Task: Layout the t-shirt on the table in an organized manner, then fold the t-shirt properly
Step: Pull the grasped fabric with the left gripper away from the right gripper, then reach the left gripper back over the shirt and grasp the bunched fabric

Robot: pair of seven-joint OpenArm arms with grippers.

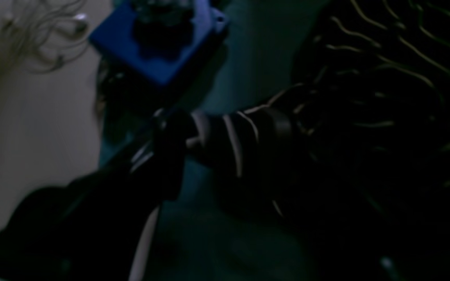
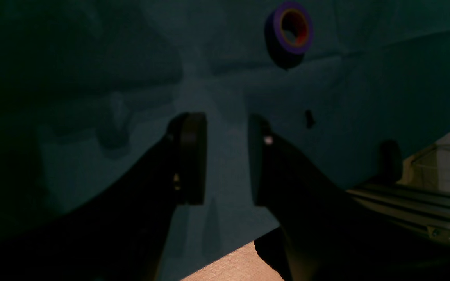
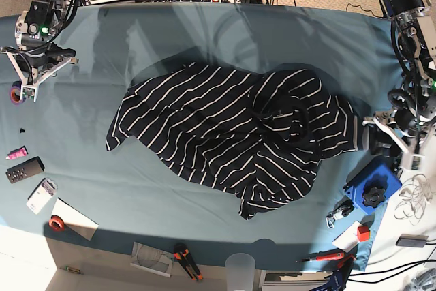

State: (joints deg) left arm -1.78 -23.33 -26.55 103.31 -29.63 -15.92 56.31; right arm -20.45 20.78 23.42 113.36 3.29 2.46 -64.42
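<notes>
The t-shirt (image 3: 231, 134), dark with thin white stripes, lies crumpled in the middle of the teal table (image 3: 136, 39). One sleeve is pulled out toward the right. My left gripper (image 3: 379, 139) is at that sleeve's end. In the left wrist view the sleeve (image 1: 240, 136) is bunched tight against the left gripper (image 1: 174, 132) and hangs above the cloth; only one finger (image 1: 168, 164) shows clearly. My right gripper (image 2: 227, 156) stands open over bare table (image 2: 365, 97) with nothing between its fingers, far left of the shirt (image 3: 30, 76).
A purple tape roll (image 2: 292, 29) lies just beyond the right gripper. A blue block (image 3: 371, 185) with a black knob sits near the left gripper. A remote (image 3: 24, 170), red tape (image 3: 56, 223), pliers (image 3: 185, 260) and a cup (image 3: 240, 265) line the front edge.
</notes>
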